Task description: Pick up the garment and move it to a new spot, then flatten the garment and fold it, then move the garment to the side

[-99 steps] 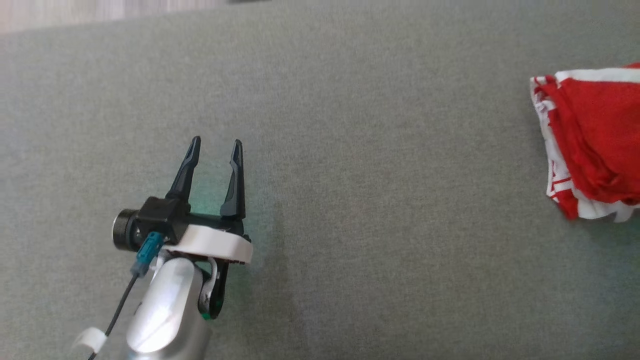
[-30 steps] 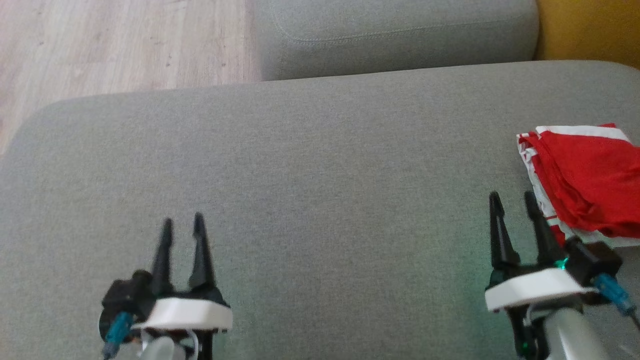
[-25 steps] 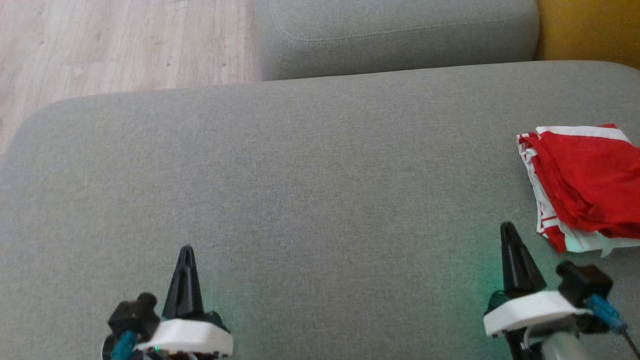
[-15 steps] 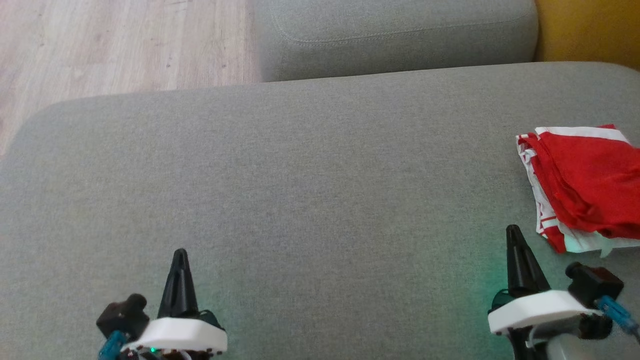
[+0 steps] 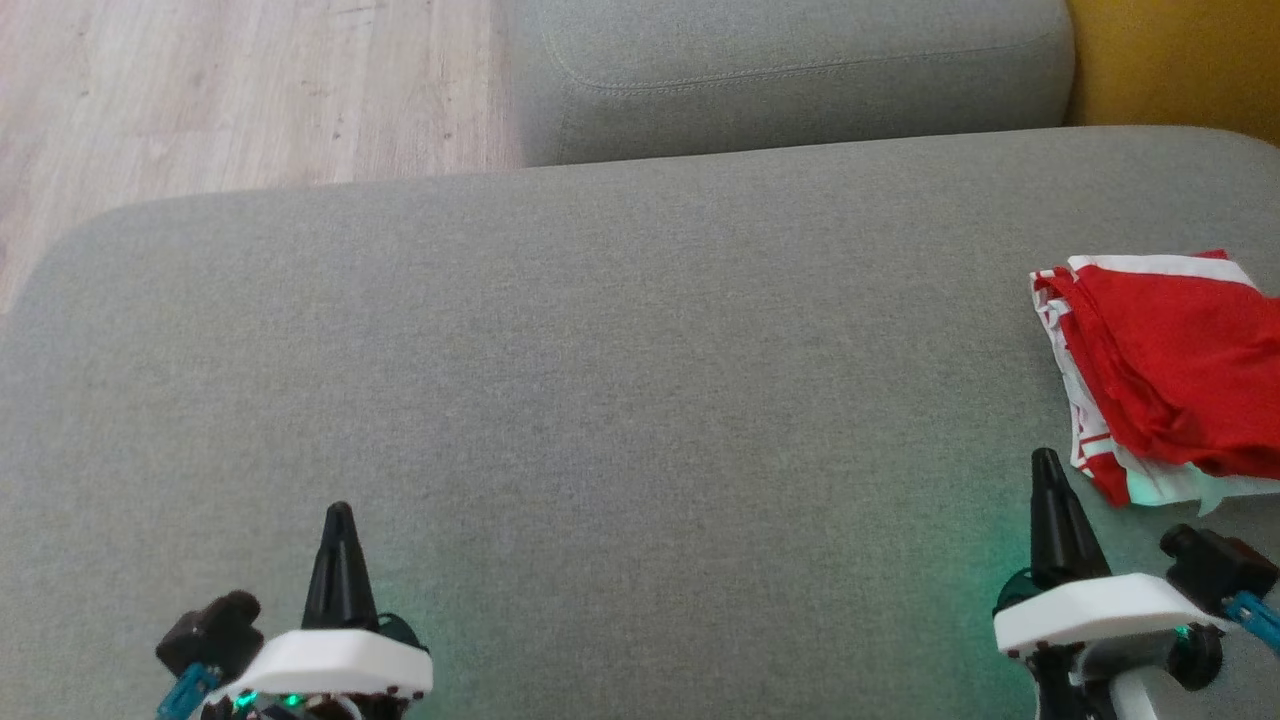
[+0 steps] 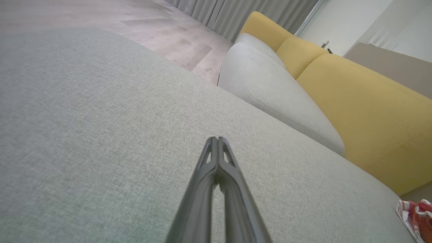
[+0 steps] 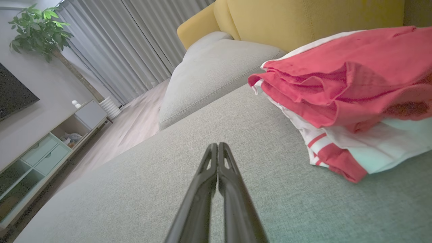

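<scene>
The garment (image 5: 1170,370) is red with white trim, folded into a small stack at the right edge of the grey cushion (image 5: 620,400). It fills the right half of the right wrist view (image 7: 344,91) and peeks in at the lower right corner of the left wrist view (image 6: 416,217). My right gripper (image 5: 1045,462) is shut and empty, its tips just left of the garment's near corner, not touching it. At the lower left my left gripper (image 5: 338,512) is shut on nothing, far from the garment. Both wrist views show the fingertips pressed together (image 6: 217,139) (image 7: 217,145).
A second grey cushion (image 5: 790,70) lies beyond the far edge, with a yellow sofa back (image 5: 1180,60) at the top right. Wooden floor (image 5: 230,90) shows at the upper left. A cabinet (image 7: 40,152) and a plant (image 7: 37,30) stand farther off.
Both grippers went from open to shut; the left drew back toward the bottom of the head view, and the right came into view at the lower right. The garment has stayed where it was.
</scene>
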Robot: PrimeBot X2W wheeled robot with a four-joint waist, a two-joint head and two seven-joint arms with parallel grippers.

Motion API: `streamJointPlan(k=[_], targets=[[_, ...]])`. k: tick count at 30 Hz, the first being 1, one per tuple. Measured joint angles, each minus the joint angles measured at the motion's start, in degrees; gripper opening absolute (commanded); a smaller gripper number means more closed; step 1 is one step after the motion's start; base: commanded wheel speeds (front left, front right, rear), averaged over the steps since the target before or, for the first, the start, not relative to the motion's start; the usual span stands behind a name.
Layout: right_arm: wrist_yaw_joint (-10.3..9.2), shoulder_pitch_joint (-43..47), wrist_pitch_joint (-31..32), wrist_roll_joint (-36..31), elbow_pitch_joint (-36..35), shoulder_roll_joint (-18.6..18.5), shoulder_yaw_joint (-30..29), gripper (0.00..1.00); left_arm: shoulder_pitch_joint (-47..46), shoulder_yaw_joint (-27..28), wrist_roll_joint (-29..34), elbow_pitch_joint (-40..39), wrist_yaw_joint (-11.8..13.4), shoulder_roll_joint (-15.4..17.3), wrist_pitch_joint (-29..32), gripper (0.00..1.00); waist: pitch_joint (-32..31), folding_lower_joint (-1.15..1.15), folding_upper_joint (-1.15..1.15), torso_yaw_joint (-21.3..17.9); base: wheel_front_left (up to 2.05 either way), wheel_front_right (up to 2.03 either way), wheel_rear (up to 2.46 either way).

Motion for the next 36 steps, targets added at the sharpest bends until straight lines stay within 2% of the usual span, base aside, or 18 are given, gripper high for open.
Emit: streamJointPlan(k=[36], targets=[[0.00, -0.9, 5.8, 22.8, -1.5, 0.0, -2.7, 0.00, -0.7, 4.3, -20.0, -1.1, -2.5, 0.0, 6.0, 0.00, -0.6, 0.00, 0.00, -0.2, 0.00, 0.00, 0.00]])
